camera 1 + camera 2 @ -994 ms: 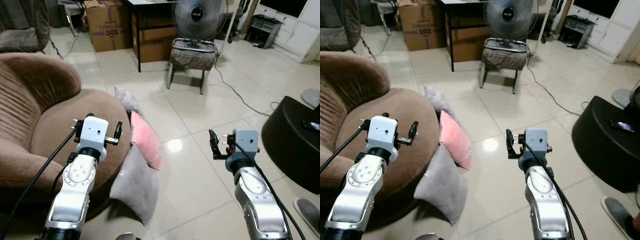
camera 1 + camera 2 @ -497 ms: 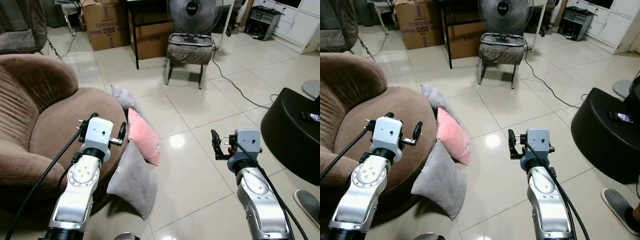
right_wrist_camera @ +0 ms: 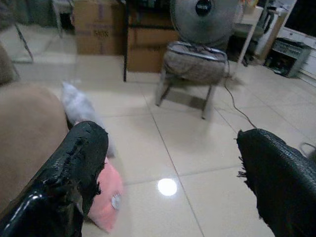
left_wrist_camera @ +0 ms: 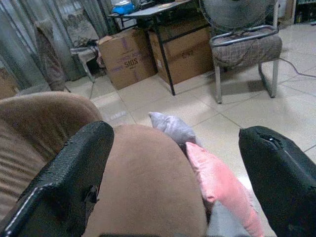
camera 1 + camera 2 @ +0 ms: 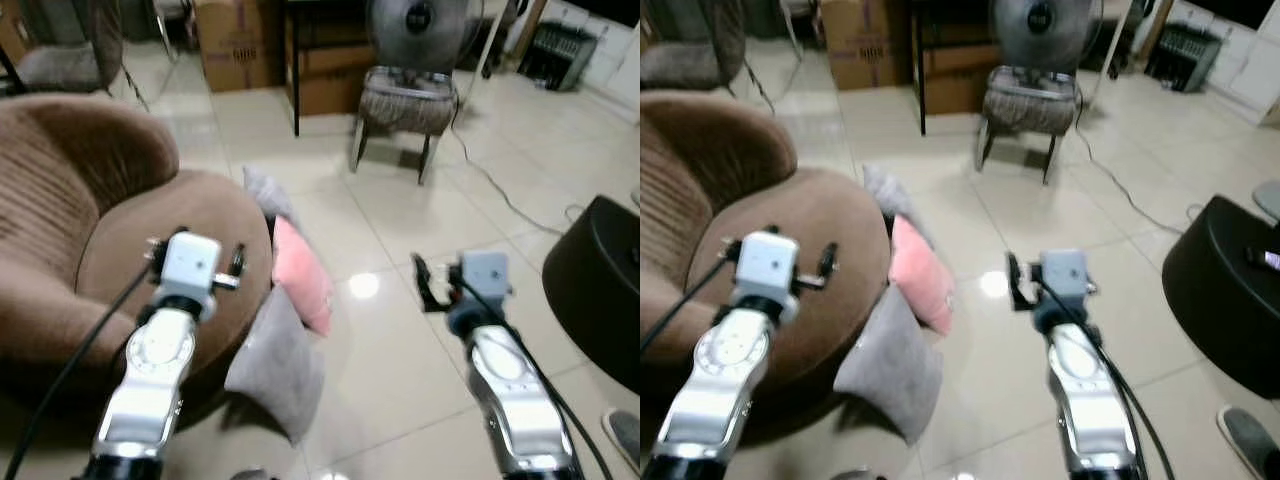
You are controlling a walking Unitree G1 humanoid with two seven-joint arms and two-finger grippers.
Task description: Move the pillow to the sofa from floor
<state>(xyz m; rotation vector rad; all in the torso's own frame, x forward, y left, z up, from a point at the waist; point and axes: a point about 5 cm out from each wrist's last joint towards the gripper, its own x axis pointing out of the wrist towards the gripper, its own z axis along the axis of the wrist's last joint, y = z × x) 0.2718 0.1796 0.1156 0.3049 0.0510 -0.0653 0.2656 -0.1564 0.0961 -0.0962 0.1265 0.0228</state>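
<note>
Three pillows are being seen on the floor [image 5: 400,250], all leaning against the rim of the brown sofa [image 5: 150,240]: a pink pillow [image 5: 303,275] in the middle, a grey pillow [image 5: 275,365] on the near side of it, a pale grey pillow [image 5: 268,195] on the far side. The task sentence is not saying which one is meant; the pink one is being taken as the likely target, as a judgement only.

Both claws are being held up in the air, nothing gripped. Left claw [image 4: 173,163] is being held with fingers spread wide, hovering over the sofa seat edge. Right claw [image 3: 168,187] is likewise spread wide, hovering over bare floor, well apart from the sofa.

Key relation: the pink pillow is lying ahead of and below both claws, between them, just beside the sofa rim. Its long axis is running roughly along the rim, away from the robot, with the pillow standing on edge and tilted against the sofa. The left claw is being judged the nearer one. A reach down and forward is being called for; contact is not yet being made.

Head views are being blurred, so fine detail is not being resolved.
</note>
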